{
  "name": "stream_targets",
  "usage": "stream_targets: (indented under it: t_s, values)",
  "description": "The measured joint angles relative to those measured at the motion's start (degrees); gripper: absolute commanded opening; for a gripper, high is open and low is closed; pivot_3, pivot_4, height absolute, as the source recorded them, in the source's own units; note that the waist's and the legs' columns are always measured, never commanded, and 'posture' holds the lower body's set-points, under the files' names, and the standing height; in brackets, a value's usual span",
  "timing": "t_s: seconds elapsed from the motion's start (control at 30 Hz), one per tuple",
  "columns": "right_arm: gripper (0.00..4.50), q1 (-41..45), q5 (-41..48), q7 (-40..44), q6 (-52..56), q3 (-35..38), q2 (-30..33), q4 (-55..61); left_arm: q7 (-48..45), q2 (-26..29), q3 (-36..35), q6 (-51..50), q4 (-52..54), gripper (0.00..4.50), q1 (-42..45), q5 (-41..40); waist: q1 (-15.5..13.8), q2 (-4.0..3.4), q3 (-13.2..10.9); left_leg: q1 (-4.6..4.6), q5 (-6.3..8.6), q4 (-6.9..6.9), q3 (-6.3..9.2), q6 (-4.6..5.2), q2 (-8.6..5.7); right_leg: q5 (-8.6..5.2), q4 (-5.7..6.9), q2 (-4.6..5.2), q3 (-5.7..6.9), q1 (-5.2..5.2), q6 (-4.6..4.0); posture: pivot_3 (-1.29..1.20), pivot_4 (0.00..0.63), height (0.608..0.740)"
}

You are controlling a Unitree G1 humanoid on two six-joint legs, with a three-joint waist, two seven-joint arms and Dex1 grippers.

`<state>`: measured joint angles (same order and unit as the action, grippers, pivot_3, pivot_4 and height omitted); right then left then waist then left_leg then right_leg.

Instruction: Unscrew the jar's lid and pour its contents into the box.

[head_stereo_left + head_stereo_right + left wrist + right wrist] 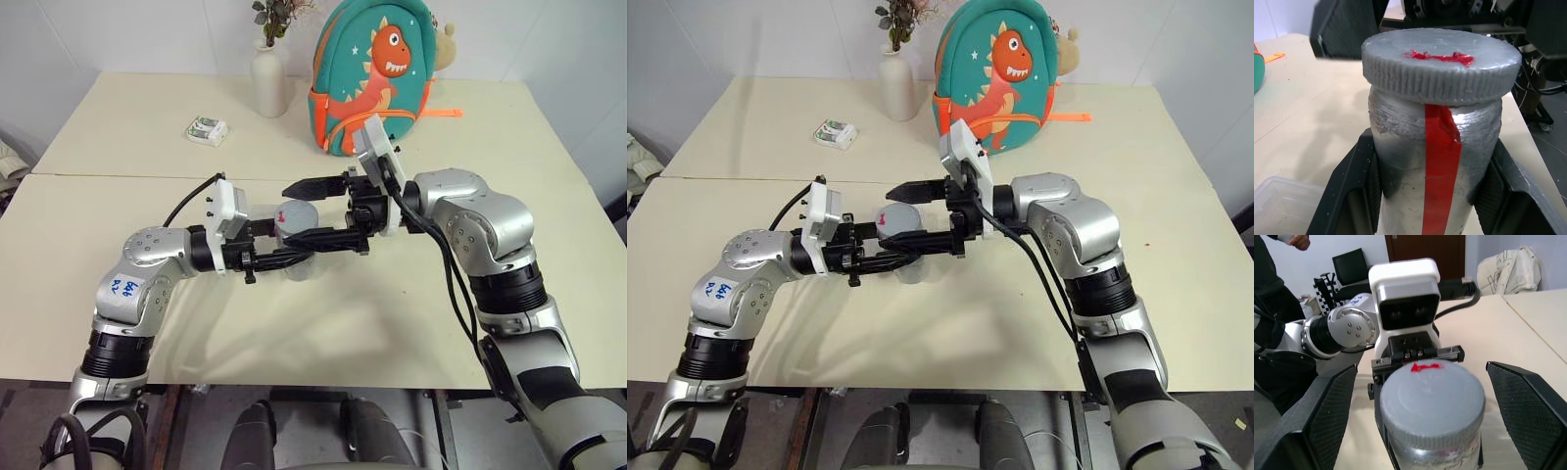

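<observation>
Around your work area, the bench [411, 323] carries a tall white vase [268, 82] with dried flowers at about 11 o'clock from the jar, near the far wall. A small white-green packet [207, 130] lies at about 10 o'clock, well apart from the arms. A teal dinosaur backpack [377, 73] stands at about 1 o'clock, behind the right arm. None of these sits between the grippers. In the right wrist view a person's dark sleeve and hand [1300, 242] show off beyond the bench edge.

You have the jar [1435, 161] held upright above the bench, roughly at the centre of the head views. The left gripper [294, 257] reaches in from 9 o'clock and is clamped on the jar's body, its black pads pressed against both sides of the glass, with the red strip facing the left wrist camera. The lid [296, 216] is still seated on the jar, its red mark up.

The right gripper [323, 211] comes in from 3 o'clock with its fingers [1528, 411] spread wide, one on either side of the lid and clear of its ribbed edge. It holds nothing.

A corner of the box [1283, 205] shows in the left wrist view, low beside the jar on the bench. You cannot tell the contents through the jar's wall.
</observation>
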<state>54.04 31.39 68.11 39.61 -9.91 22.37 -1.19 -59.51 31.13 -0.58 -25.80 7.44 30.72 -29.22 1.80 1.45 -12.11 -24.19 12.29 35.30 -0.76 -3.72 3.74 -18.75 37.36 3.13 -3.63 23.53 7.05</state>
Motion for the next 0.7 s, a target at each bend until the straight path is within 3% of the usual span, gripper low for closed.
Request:
stream_targets:
  t_s: [0.2, 0.4, 0.7]
  values:
    - [4.45, -0.1, -0.5, 0.4, -0.8, -0.2, 0.0, -1.2, 0.1, 0.0, 0.0, 0.0, 0.7, 2.01, 0.0, 0.0, 0.0, 0.00, 0.0, 0.00, 0.00, 0.00, 0.00, 0.00, 0.00, 0.00, 0.00, 0.00, 0.00, 0.00, 0.00, 0.00, 0.150, 0.740]
    - [2.59, -0.1, -0.4, 0.3, -1.6, -0.1, -0.7, -1.3, 0.4, 0.0, 0.0, 0.0, 1.0, 2.01, -0.4, -0.1, 0.0, 0.00, 0.0, 0.00, 0.00, 0.00, 0.01, 0.00, 0.00, 0.00, 0.00, 0.00, 0.00, 0.00, 0.00, 0.00, 0.150, 0.740]
    - [2.59, -0.1, 1.5, -0.1, 0.7, 0.7, -0.8, -1.1, 0.6, 0.0, -0.1, -0.1, 1.3, 2.01, -0.7, -1.0, 0.0, 0.00, 0.0, 0.00, 0.00, 0.00, 0.01, 0.00, 0.00, 0.00, 0.00, 0.00, 0.00, 0.00, 0.00, 0.00, 0.150, 0.740]
